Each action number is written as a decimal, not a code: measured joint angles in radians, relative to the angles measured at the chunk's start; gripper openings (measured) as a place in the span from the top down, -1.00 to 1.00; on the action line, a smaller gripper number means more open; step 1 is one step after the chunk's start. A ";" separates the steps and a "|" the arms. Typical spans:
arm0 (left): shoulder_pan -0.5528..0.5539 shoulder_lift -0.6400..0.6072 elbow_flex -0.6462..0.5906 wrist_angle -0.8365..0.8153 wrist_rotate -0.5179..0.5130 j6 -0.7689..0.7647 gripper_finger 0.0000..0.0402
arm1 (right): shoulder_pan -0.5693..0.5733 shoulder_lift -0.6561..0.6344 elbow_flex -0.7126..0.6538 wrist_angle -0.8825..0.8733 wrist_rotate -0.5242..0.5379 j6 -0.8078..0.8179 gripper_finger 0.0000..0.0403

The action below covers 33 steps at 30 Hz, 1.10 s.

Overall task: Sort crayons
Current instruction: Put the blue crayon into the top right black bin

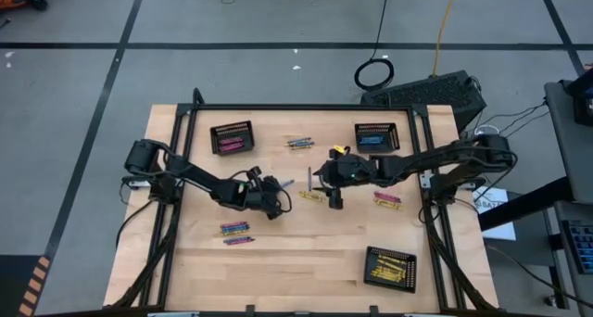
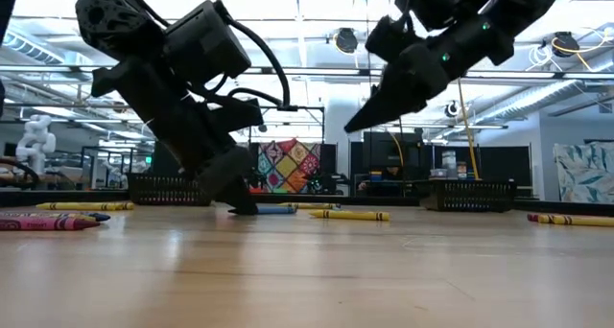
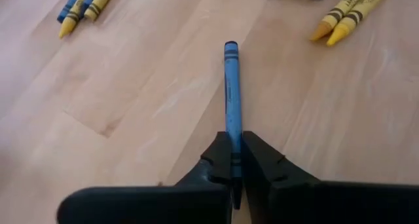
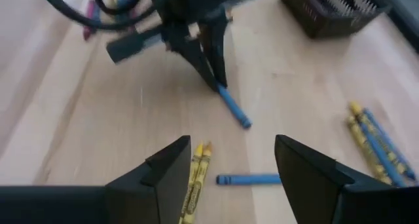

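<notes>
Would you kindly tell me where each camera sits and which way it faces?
High view: overhead, straight down; both arms, table, baskets.
Low view: tabletop height, facing the room; both grippers above crayons.
Left wrist view: on the left arm; left gripper shut on a blue crayon.
Right wrist view: on the right arm; open right gripper, facing the left gripper.
Shared: that blue crayon.

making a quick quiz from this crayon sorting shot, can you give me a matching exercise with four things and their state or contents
Things:
1. left tool
2. right tool
3. basket at the table's near right corner
4. basket at the far left

States:
A. holds pink crayons
B. open, above a pair of yellow crayons
C. shut on a blue crayon
D. holds yellow crayons

Pairs: 1-C, 2-B, 3-D, 4-A
</notes>
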 joint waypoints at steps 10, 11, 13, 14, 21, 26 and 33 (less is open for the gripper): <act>-0.020 -0.121 -0.008 -0.035 0.015 0.123 0.98 | 0.000 0.165 0.000 0.251 -0.093 -0.030 -0.03; -0.021 -0.130 -0.007 -0.025 0.015 0.128 0.98 | -0.001 0.190 0.000 0.283 -0.093 -0.026 -0.03; -0.020 -0.139 -0.006 -0.023 0.015 0.141 0.98 | -0.002 0.236 0.000 0.360 -0.093 -0.023 -0.03; -0.020 -0.139 -0.007 -0.021 0.015 0.149 0.98 | -0.002 0.260 0.003 0.387 -0.094 -0.023 -0.03; -0.026 -0.141 -0.006 0.021 0.026 0.155 0.99 | -0.002 0.397 0.090 0.416 -0.075 0.004 -0.03; -0.033 -0.142 -0.006 0.026 0.026 0.148 0.99 | -0.003 0.458 0.158 0.358 -0.040 0.022 -0.03; -0.038 -0.142 -0.004 0.009 0.042 0.146 1.00 | -0.002 0.470 0.216 0.208 -0.265 -0.067 -0.03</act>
